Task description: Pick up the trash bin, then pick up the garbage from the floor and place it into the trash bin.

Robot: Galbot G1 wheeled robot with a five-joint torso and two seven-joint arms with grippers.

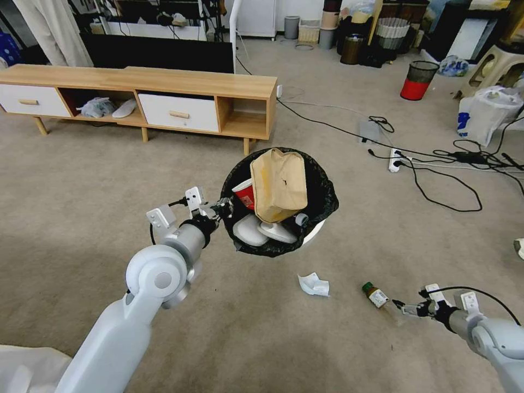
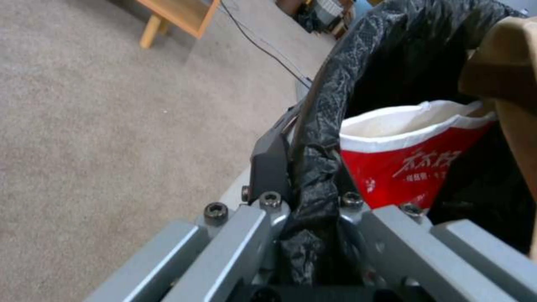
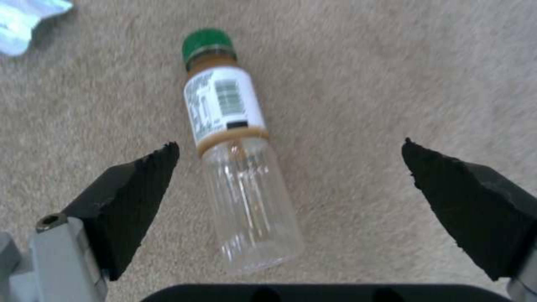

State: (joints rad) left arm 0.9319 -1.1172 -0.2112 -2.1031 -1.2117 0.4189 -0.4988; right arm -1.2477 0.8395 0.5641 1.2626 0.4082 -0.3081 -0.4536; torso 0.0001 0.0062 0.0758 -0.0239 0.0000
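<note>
My left gripper (image 1: 222, 208) pinches the rim of the trash bin (image 1: 319, 232), holding it up. Nearer me than the bin, a bottle (image 3: 238, 155) lies on the carpet between my right gripper's (image 3: 291, 167) spread fingers. I'd centre it and lower before closing.

Left hand (image 2: 305, 167) clamps the trash bin (image 2: 358, 54) rim beside a red-white paper cup (image 2: 414, 163).

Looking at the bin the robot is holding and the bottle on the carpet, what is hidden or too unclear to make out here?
- Bottom of the trash bin, head view: covered by the paper bag, paper cup and other items.
- Left gripper inner finger, left wrist view: hidden behind the black liner it clamps.
- Bottle label text, right wrist view: too blurred to read.
- Tissue, right wrist view: cut off at the edge.
- Right gripper is open around the bottle, not touching it.
</note>
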